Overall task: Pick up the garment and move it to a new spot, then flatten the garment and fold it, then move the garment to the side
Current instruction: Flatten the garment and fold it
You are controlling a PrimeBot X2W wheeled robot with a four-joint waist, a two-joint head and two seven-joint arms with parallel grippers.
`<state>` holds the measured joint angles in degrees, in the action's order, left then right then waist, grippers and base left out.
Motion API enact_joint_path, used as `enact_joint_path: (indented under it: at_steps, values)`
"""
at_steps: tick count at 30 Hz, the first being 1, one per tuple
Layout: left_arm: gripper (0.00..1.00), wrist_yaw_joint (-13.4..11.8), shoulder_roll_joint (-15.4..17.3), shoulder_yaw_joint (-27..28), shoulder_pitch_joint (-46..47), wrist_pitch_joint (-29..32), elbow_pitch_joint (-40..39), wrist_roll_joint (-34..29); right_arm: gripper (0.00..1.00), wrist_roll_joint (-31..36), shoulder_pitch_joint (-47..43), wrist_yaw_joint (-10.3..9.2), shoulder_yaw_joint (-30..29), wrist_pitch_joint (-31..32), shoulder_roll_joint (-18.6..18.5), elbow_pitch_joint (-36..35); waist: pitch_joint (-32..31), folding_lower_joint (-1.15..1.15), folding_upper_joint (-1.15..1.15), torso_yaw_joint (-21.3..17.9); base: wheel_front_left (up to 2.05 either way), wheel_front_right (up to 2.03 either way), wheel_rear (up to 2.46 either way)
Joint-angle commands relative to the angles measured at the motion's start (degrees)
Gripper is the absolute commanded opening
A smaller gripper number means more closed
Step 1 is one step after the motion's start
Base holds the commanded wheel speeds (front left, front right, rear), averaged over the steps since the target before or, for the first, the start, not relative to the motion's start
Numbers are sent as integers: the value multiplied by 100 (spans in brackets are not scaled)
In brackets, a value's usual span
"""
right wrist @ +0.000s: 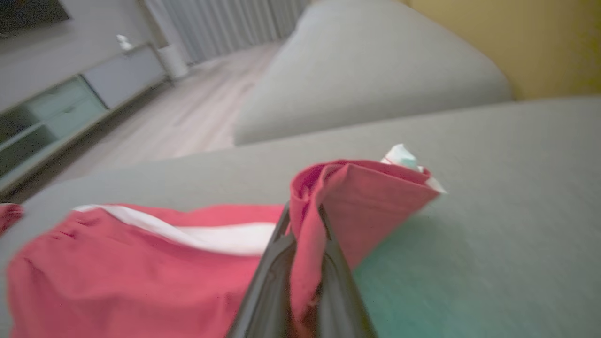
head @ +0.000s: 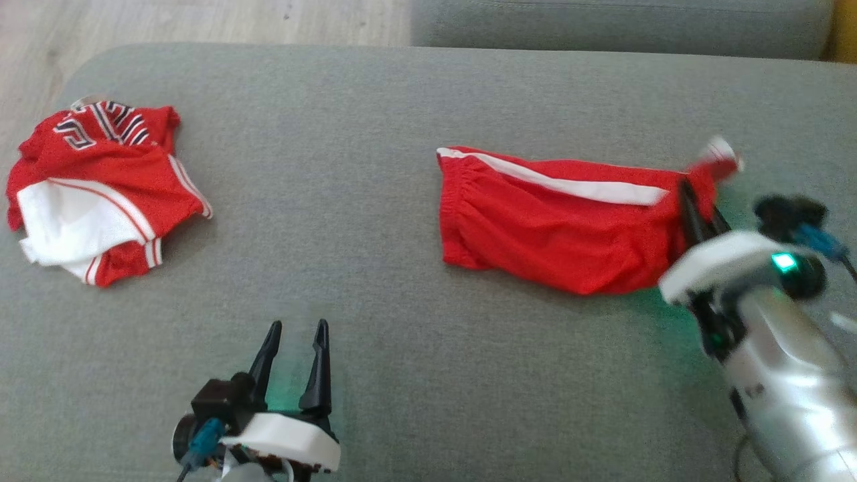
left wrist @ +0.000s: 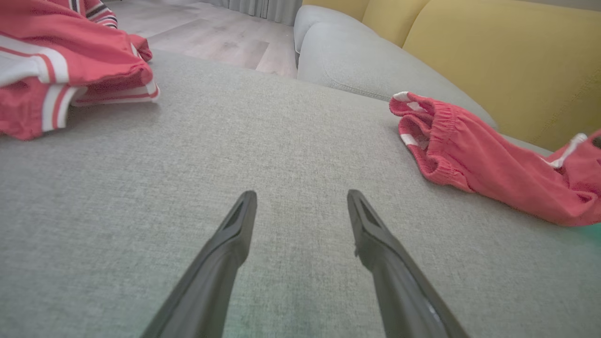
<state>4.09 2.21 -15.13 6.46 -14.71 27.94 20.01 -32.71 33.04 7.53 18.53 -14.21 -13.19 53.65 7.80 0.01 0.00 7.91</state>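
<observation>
Left claw [head: 298,325] stands spread wide, empty, over the grey sofa cushion [head: 402,375]; right claw [head: 684,186] is clamped on the leg hem of the red shorts [head: 556,234], white-striped, lying flattish right of centre; right wrist view shows that pinched fold raised; left wrist view shows their gathered waist end.

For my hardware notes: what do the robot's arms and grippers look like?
The left gripper and right gripper each have two long dark fingers on a white housing with a blue cable plug. The right forearm is silver, with a green light.
</observation>
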Motion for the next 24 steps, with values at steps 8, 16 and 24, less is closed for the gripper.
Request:
enact_joint_path:
  at_steps: [8, 16, 24]
  values:
    - [100, 32, 66, 20, 248, -29, -138, 58, 0, 138, 703, -4, 1444, 91, 730, -763, 16, -1, 0, 495, 0, 0, 0]
    - [100, 65, 66, -10, 215, -29, -27, 106, 100, -159, 539, -4, 2323, 175, 1020, -270, -31, -1, 0, 893, 0, 0, 0]
    - [100, 30, 66, 353, 240, -29, -53, -173, 100, -668, 263, -4, 2609, -60, 1029, -564, -133, -1, 0, 508, 0, 0, 0]
